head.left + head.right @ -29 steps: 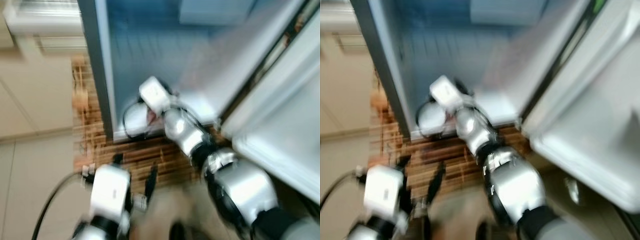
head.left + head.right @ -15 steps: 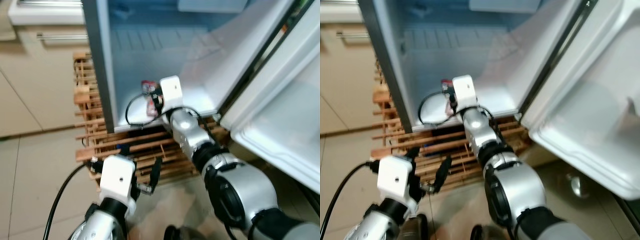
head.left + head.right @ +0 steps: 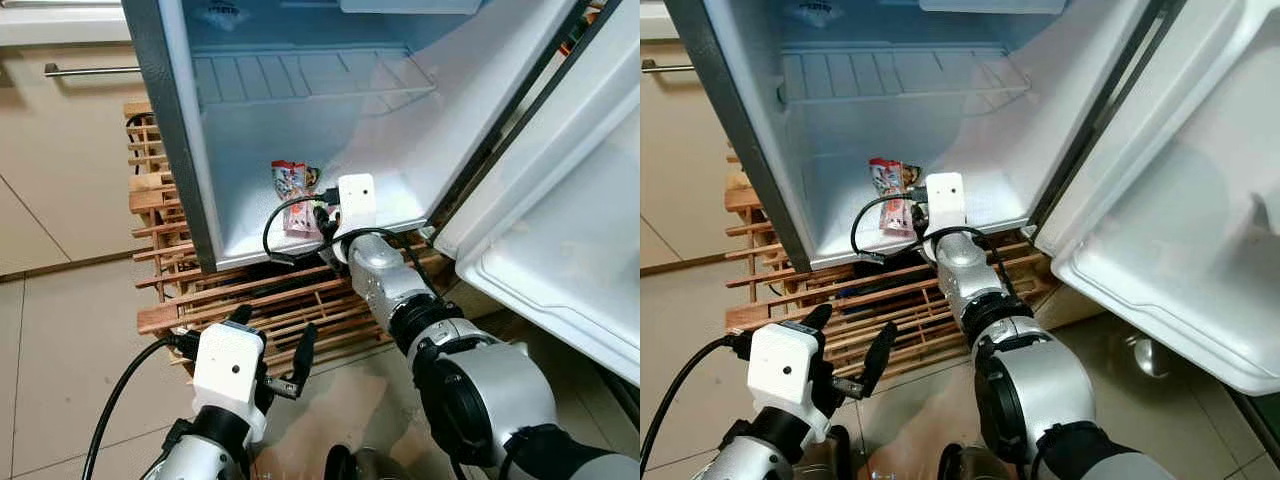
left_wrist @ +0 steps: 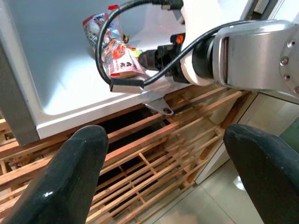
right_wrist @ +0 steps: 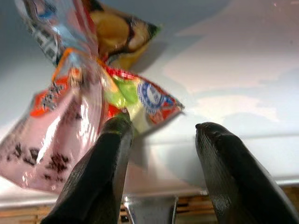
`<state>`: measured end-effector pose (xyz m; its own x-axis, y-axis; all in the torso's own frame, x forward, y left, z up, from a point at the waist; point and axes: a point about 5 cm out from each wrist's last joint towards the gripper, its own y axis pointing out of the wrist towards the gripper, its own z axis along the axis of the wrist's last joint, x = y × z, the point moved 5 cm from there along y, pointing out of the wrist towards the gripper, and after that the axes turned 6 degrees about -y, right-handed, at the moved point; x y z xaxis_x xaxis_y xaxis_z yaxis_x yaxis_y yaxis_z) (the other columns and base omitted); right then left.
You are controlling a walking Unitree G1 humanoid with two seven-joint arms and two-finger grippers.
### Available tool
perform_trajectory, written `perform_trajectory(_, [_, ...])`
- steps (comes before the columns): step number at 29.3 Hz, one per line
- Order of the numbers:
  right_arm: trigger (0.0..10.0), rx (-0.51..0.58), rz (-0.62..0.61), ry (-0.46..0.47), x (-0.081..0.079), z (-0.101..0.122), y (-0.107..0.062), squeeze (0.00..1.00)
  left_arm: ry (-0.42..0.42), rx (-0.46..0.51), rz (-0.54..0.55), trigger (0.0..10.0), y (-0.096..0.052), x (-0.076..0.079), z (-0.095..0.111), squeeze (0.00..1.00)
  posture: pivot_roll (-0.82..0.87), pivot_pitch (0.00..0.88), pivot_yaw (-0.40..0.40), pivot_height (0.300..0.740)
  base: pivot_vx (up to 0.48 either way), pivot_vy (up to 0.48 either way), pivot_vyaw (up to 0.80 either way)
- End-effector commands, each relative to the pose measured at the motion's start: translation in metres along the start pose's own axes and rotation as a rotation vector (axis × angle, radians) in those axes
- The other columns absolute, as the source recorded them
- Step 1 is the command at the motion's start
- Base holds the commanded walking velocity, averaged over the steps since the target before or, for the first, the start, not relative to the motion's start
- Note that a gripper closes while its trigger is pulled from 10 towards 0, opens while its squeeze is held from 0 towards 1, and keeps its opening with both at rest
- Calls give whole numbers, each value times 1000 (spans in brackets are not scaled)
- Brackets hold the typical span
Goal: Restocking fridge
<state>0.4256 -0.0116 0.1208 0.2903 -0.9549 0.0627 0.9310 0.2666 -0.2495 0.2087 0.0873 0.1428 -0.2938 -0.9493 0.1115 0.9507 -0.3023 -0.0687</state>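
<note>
A pink and red snack packet sits on the floor of the open fridge, near its front edge. My right gripper reaches into the fridge just to the right of the packet. It is open, one finger touches the packet's lower edge, and a corner of the wrapper lies beyond the gap. My left gripper hangs low and open above the wooden slat rack, holding nothing.
The fridge door stands wide open on the right. A wire shelf crosses the fridge above the packet. The wooden rack lies under and in front of the fridge. Beige cabinets with a bar handle are at the left.
The head views have shifted and sharpened, so the camera moved. My right gripper stays at the packet on the fridge floor, and the left arm still hangs low.
</note>
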Motion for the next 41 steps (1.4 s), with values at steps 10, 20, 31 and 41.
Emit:
perform_trajectory(10, [10000, -43, 78, -132, -43, -9, -4, 0, -11, 1, -7, 10000, -7, 6, 3, 0, 228, 180, -154, 740, 0, 0, 0])
perform_trajectory(20, [10000, 159, 41, -276, -40, 45, 0, 0, -19, -13, 18, 10000, -14, 6, 1, 0, 254, 201, -164, 740, 0, 0, 0])
perform_trajectory(31, [10000, 202, 46, -6, -28, 63, 1, 0, -26, -4, -12, 10000, -1, 9, -2, 0, 177, 164, -161, 740, 0, 0, 0])
perform_trajectory(41, [10000, 393, 74, 43, 1, 61, -16, 0, -68, 31, 35, 10000, 56, -35, -4, 0, -16, 0, -79, 740, 0, 0, 0])
